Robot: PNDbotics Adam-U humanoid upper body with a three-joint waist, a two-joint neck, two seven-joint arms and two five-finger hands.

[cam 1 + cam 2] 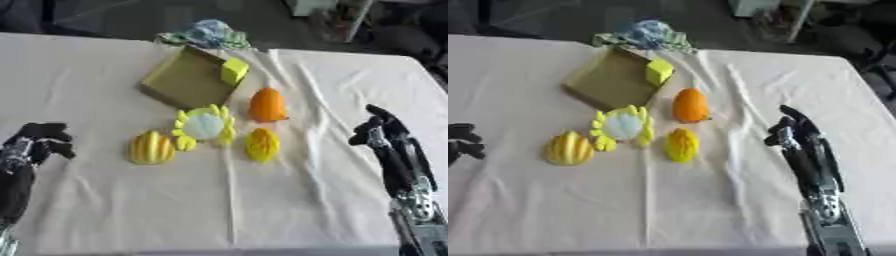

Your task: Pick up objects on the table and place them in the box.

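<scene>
Fingers open, both hands (39,142) (376,127) flank the toys (206,125) — box (184,80) beyond.

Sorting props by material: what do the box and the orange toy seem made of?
The box looks like matte cardboard: flat tan panels, folded walls. The orange toy looks like smooth moulded plastic, judging by its even colour and rounded form, though rubber is possible.

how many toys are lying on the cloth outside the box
4: an orange one just right of the box, a flower-like one below the box, a striped yellow one to its left, a yellow one to its right.
</scene>
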